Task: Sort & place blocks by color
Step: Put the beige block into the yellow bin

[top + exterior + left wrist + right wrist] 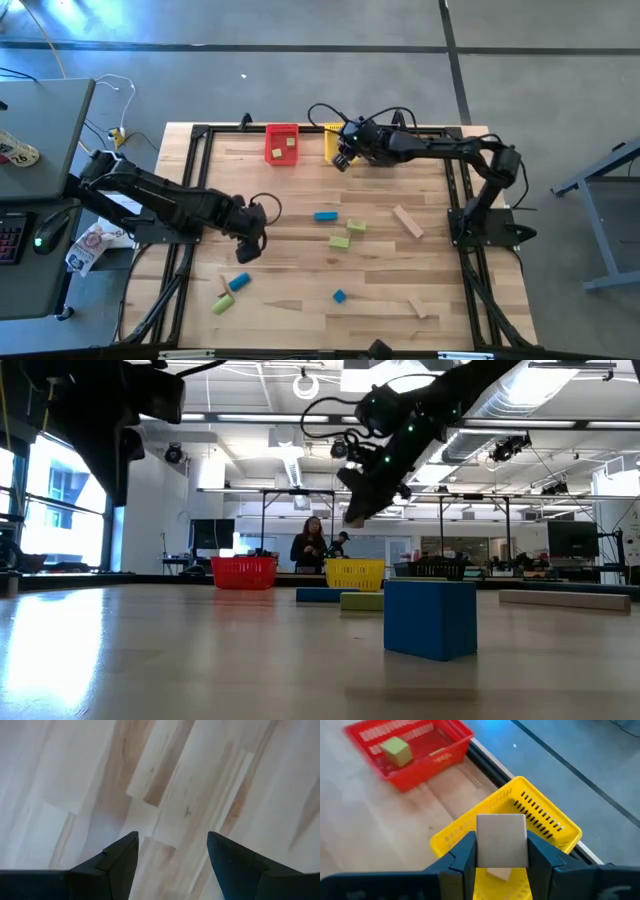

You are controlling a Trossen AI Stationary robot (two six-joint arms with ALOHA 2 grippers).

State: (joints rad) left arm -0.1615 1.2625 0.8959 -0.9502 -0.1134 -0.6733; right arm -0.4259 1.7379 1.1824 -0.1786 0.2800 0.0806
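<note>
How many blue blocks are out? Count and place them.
3. A blue bar mid-table, a blue cube near the front, another blue block front-left. More may be hidden.

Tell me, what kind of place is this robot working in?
Probably a large open lab or workshop. The low view shows exposed ceiling ducts, rows of workbenches with monitors and a person in the background. From above, the wooden table stands on a bare concrete floor.
</note>
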